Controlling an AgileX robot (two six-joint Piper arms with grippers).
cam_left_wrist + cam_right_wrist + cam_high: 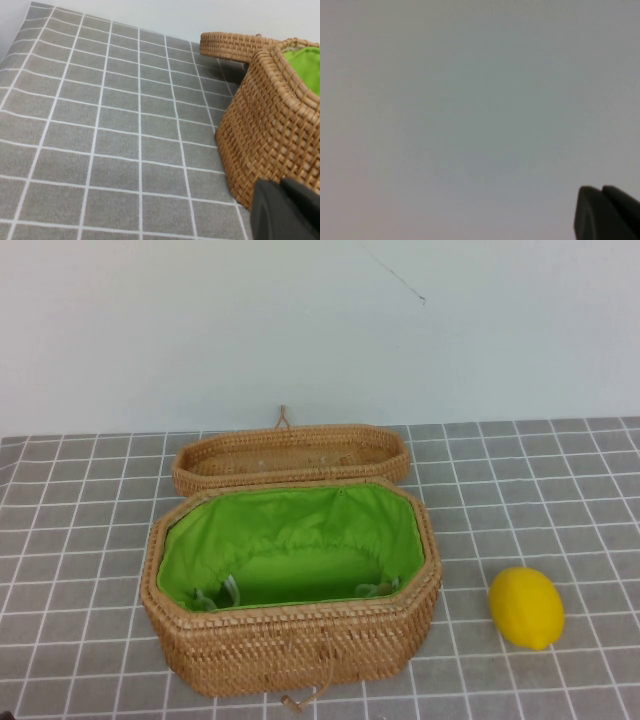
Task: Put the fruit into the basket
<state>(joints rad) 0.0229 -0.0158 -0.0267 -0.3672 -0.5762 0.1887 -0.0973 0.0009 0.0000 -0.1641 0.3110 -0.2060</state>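
Neither arm shows in the high view, so the left gripper [285,210] is known only from its own wrist camera: a dark corner of it hangs low beside the left end of the basket [290,640], over the grey gridded mat [80,540], and its jaws are pressed together. The basket stands open in the middle of the mat, its green lining [290,540] bare as far as can be seen, with the shallow woven lid [290,455] lying just behind it and touching its back rim. To the right, apart from the basket wall, the lemon [526,607] rests on the mat with its pointed tip toward the near edge. The right gripper [607,212] points at a blank pale surface, seemingly raised and aimed away from the table; its jaws are pressed together too. The step in hand is likely the reach for the lemon, which suits the right arm. It should come down from above, close across the lemon's short axis since the smooth oval may roll or slip, then lift clear of the rim before releasing over the lining.
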